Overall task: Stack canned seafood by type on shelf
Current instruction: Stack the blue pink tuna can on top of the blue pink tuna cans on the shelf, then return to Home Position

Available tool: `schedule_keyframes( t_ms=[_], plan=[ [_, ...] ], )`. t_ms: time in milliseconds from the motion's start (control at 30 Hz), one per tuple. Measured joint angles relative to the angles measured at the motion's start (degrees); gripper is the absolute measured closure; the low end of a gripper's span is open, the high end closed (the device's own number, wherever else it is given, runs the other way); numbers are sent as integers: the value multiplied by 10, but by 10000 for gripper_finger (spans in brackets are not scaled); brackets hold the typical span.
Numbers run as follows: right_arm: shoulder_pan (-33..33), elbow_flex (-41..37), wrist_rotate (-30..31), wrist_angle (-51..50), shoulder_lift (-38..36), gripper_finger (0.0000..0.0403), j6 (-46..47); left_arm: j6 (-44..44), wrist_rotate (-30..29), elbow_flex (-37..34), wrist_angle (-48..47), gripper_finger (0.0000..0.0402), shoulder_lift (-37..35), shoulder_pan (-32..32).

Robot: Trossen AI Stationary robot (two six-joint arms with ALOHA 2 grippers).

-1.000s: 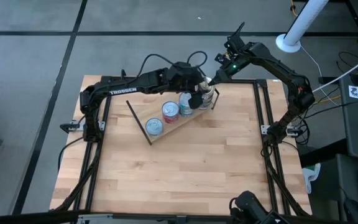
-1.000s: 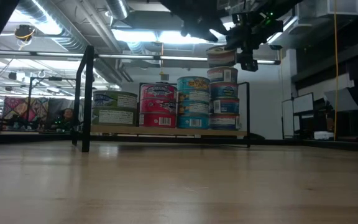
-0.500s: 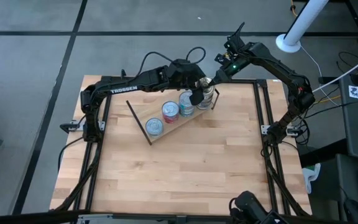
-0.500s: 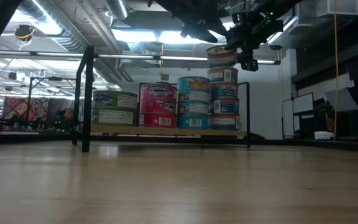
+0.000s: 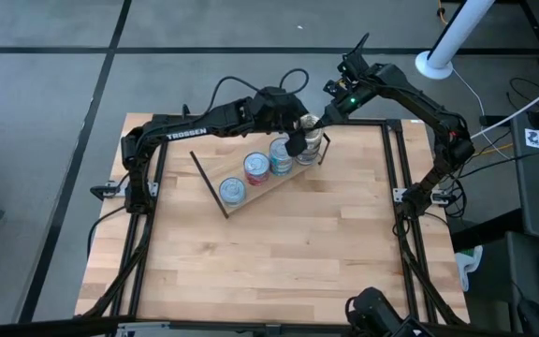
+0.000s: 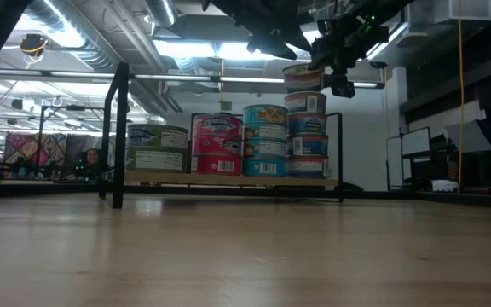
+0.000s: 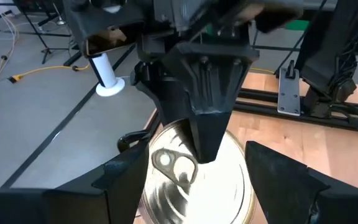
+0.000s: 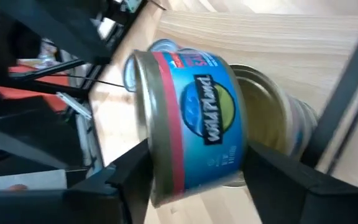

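The shelf (image 5: 251, 198) lies slantwise on the table's far half, and several stacks of tins stand on its plank (image 6: 228, 179): green-labelled (image 6: 158, 147), red (image 6: 217, 145), teal (image 6: 265, 141) and blue (image 6: 307, 136). My right gripper (image 8: 197, 149) is part open and opening at a gold-lidded tin with a blue and red label (image 8: 194, 118), just above the blue stack (image 6: 303, 77). My left gripper (image 7: 197, 155) is open. It reaches from the left over the shelf's right end (image 5: 295, 142), with one finger on either side of that tin's wall. I cannot tell whether they touch it. My right gripper has the tin flat between its two fingers. One finger (image 7: 207, 134) lies on the gold lid (image 7: 173, 186) and the other under the tin's bottom (image 8: 241, 146). It comes slanting down from the table's far right. The tin stays upright, just above the stack's top lid (image 8: 266, 118).
The shelf's thin black wire ends stand at both ends of the plank (image 6: 118, 136) (image 6: 341, 153). Both arms crowd the shelf's right end (image 5: 312, 136). A white post (image 5: 447, 42) stands beyond the table's far right corner. Bare tabletop (image 5: 279, 262) stretches toward the near edge.
My left gripper has crept slightly toward the table's far edge, closer around the tin. The tin and my right gripper have stayed where they were.
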Motion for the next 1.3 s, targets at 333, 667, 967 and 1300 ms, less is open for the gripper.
schedule_keyframes(
  t_ms=[333,667,967,1300],
  plan=[
    [0,-1,49,-1,0,125,-1,0,0,0,0,139,0,1],
    [-1,-1,74,0,0,123,-1,0,0,0,-3,139,-2,1],
    [-34,21,78,-31,-4,123,-30,3,0,0,-50,139,-51,10],
    [-85,137,74,-155,-11,123,-150,10,-8,0,-176,139,-166,31]
  ],
)
